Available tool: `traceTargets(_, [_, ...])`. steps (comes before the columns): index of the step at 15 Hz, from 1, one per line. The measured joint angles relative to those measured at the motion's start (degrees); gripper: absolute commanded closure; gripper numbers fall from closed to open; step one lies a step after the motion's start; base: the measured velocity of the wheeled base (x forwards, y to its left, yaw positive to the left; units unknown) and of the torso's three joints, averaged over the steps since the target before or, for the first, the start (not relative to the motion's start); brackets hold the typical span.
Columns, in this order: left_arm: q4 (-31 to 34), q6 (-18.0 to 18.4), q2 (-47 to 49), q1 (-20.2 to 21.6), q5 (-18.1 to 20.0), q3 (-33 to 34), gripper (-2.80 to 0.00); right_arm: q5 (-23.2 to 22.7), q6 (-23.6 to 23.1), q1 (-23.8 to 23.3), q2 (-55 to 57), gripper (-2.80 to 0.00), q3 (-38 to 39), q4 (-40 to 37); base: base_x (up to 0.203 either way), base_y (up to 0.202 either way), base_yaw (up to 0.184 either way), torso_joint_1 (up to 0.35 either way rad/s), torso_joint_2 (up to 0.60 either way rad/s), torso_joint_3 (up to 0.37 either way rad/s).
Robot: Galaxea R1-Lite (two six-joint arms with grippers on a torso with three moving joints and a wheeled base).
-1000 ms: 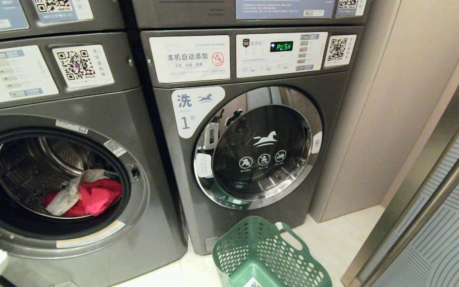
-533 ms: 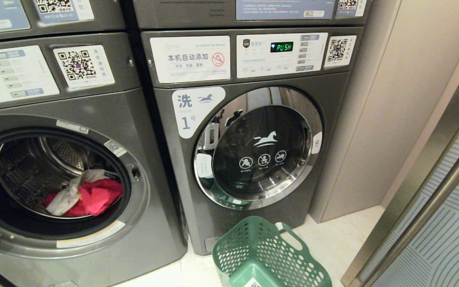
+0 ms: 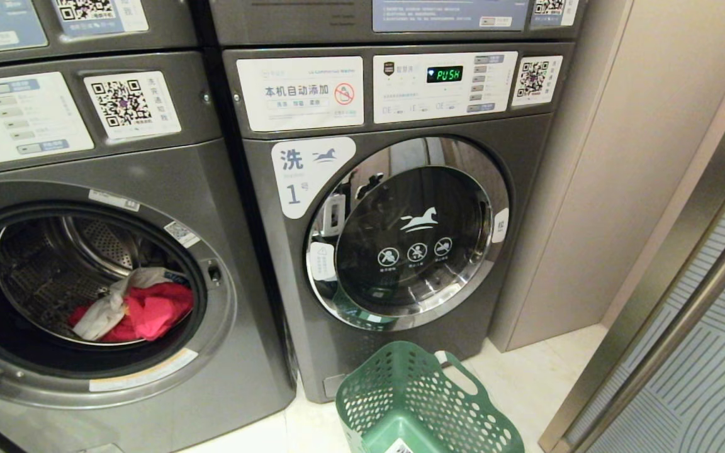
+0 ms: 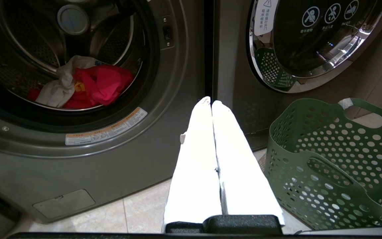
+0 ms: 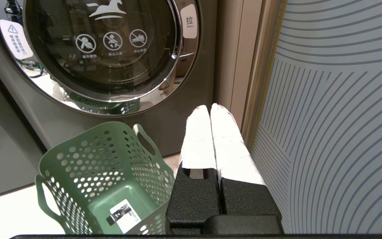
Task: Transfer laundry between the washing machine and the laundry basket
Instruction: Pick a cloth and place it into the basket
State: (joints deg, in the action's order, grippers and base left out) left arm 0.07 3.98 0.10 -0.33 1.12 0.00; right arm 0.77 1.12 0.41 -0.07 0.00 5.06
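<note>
Two grippers are ours here, and both have their white fingers pressed flat together with nothing between them. Our left gripper (image 4: 211,103) touches nothing; in its wrist view it hangs low, level and pointing forward at the seam between the two machines, above the pale floor (image 4: 138,212). Our right gripper (image 5: 210,108) is likewise empty and parked low, pointing at the strip of beige wall (image 5: 230,66) between the closed machine and the striped panel (image 5: 337,116). Neither arm shows in our head view. Past the left gripper stands the open washing machine (image 3: 117,182), and in its drum (image 3: 54,264) lies the laundry (image 3: 133,308), a red garment bunched with a white one near the front lip. Beside it, the second washing machine (image 3: 400,220) has its round door (image 3: 408,233) shut and its display (image 3: 444,73) lit. On the floor in front of that closed door sits the green laundry basket (image 3: 425,402), with only a label at its bottom. A second ago a white piece of our left arm showed at the lower left corner of the head view; now it is gone from there, while the laundry and basket lie as they did.
</note>
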Motion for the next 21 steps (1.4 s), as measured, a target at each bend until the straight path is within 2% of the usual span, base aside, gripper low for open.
traceTargets(6, [-0.2, -1.0, -0.1, 0.0, 0.1, 0.0, 0.00, 0.0, 0.0, 0.1, 0.0, 0.00, 0.0, 0.0, 0.001, 0.014, -0.001, 0.001, 0.00, 0.001])
traceTargets(9, [-0.2, -1.4, -0.1, 0.0, -0.2, 0.0, 0.00, 0.0, 0.0, 0.0, 0.0, 0.00, 0.0, 0.0, 0.001, 0.179, -0.001, 0.002, 0.00, -0.002])
traceTargets(12, [-0.2, -3.4, -0.1, 0.0, -1.1, 0.0, 0.00, 0.0, -0.2, 0.0, 0.0, 0.00, 0.0, 0.0, 0.000, 0.198, -0.002, 0.002, 0.00, 0.002])
traceTargets(21, [-0.3, -3.6, -0.1, 0.0, -1.1, 0.0, 0.00, 0.0, -0.2, 0.0, 0.0, 0.00, 0.0, 0.0, 0.000, 0.195, -0.002, 0.004, 0.00, 0.003])
